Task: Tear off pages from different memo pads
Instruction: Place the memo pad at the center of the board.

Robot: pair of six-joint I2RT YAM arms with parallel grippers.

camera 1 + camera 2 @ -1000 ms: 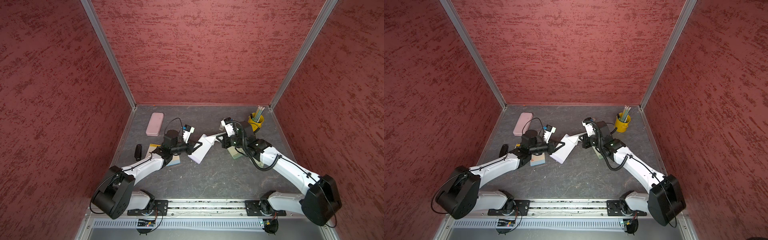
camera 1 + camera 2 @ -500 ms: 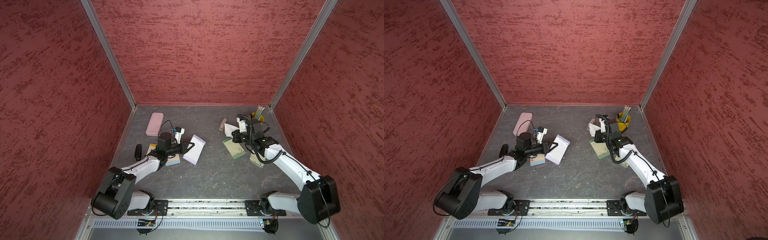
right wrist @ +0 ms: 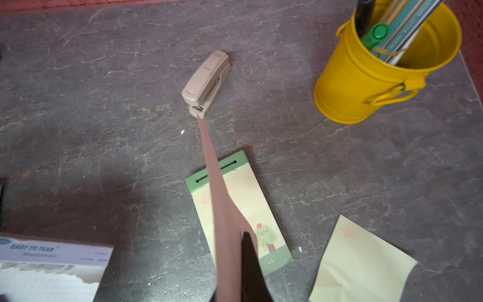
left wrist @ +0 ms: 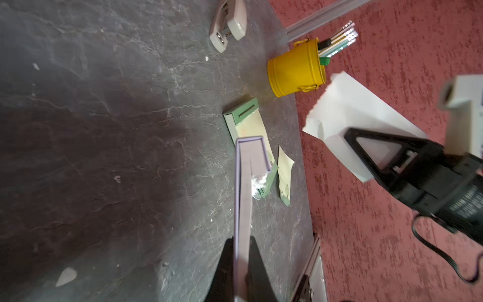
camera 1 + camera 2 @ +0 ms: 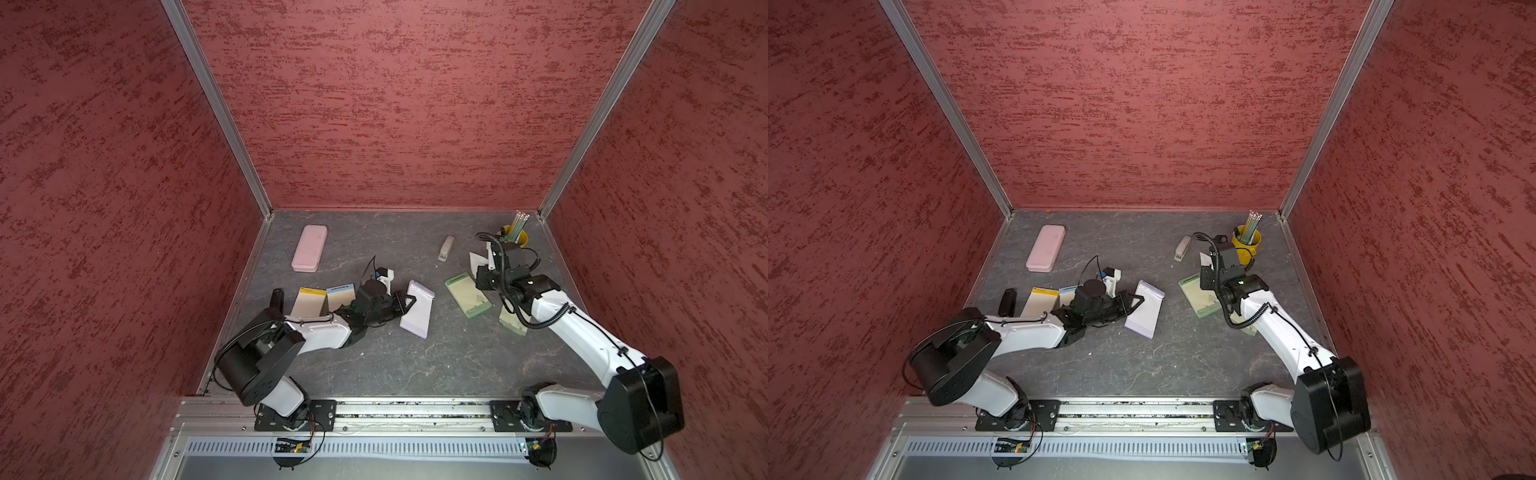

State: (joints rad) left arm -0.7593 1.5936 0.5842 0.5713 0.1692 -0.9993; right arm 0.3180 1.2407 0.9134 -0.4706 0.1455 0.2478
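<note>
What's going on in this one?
Two arms are tearing pages off memo pads. The left gripper is shut on an edge of the lilac pad. The right gripper is shut on a torn-off pale page, held clear of that pad, near the yellow cup. The green pad lies flat with a loose green page beside it. The yellow pad and blue pad lie by the left arm.

Yellow-strip pad and blue-strip pad are laid flat side by side on the left. The lilac pad is gripped by one edge mid-table, with a ragged tear under its strip. The green pad is laid flat further right, with a pale green page dropped loose just beside it. A whitish torn page is held up off the table.
</note>
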